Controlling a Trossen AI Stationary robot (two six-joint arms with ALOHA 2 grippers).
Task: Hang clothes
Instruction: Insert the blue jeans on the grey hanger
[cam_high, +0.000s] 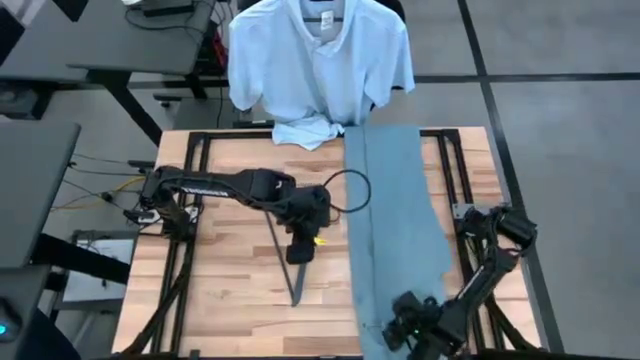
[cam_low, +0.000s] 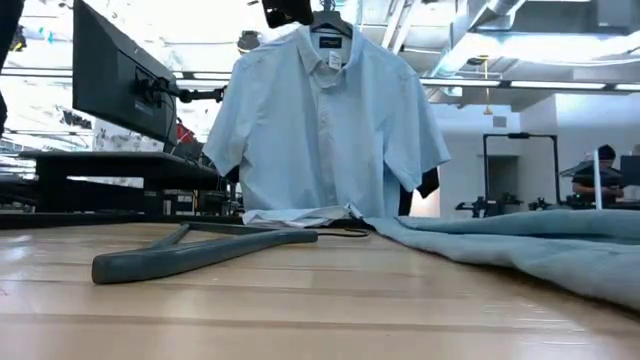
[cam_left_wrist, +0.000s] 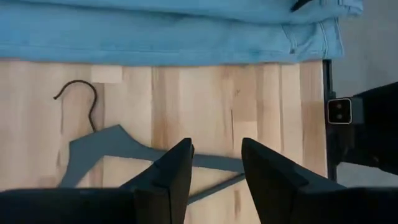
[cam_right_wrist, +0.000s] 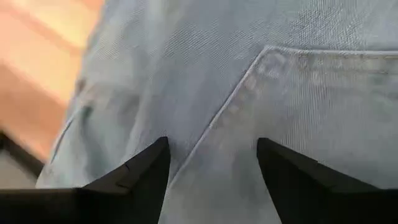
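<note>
The pale blue-white collared shirt hangs on a hanger beyond the table's far edge, and its hem rests on that edge. The light blue jeans lie flat along the table's right half, running from far to near. A grey hanger lies flat on the wood at mid-table. My left gripper is open above the hanger's lower bar, which runs across from one finger to the other. My right gripper is open over the jeans' back pocket, at the table's near right.
Black frame rails run along the table's left and right sides. Bare wood lies left of the hanger. Desks and a monitor stand beyond the far left. A person sits far off in the room.
</note>
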